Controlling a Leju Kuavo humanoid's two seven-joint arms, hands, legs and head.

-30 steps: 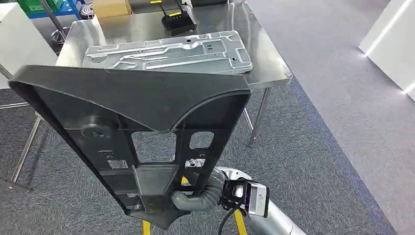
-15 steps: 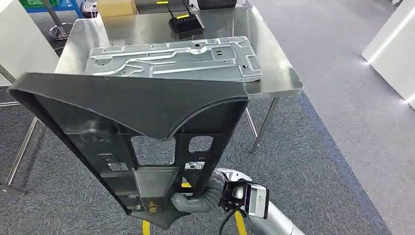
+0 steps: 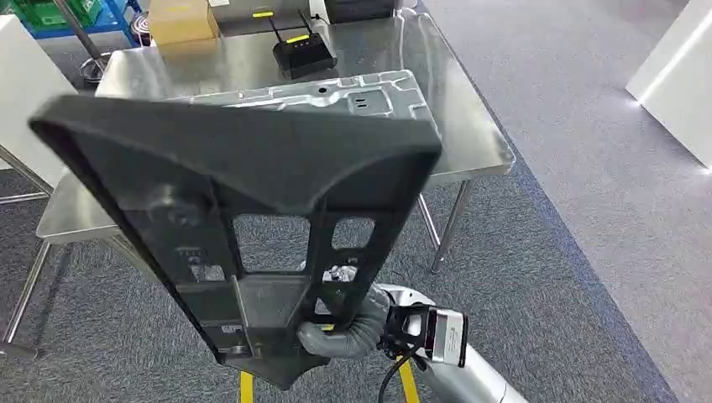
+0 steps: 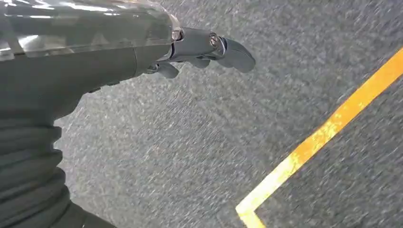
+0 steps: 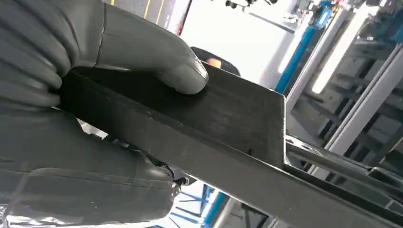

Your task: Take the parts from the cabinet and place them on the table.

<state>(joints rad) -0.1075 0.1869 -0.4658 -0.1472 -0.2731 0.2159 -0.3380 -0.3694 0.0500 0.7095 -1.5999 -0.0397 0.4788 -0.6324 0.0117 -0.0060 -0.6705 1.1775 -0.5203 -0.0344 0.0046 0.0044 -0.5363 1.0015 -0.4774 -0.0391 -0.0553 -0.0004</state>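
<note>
A large black plastic panel (image 3: 243, 193) with cut-out windows is held upright in front of me, hiding the near part of the steel table (image 3: 470, 143). My right hand (image 3: 336, 334) grips its lower edge; in the right wrist view the thumb (image 5: 157, 61) presses on the panel's black edge (image 5: 223, 128). A silver stamped metal plate (image 3: 369, 91) lies flat on the table behind the panel. My left hand (image 4: 199, 50) hangs over the grey carpet with its fingers apart, holding nothing.
A black router (image 3: 304, 55) and a cardboard box (image 3: 178, 22) sit at the table's far side. A white cabinet edge (image 3: 25, 75) stands at left, another white block (image 3: 676, 75) at far right. Yellow floor tape (image 4: 313, 142) crosses the carpet.
The view has shifted closer to the table. The panel now stands higher in the picture and covers more of the metal plate. My right hand keeps its grip.
</note>
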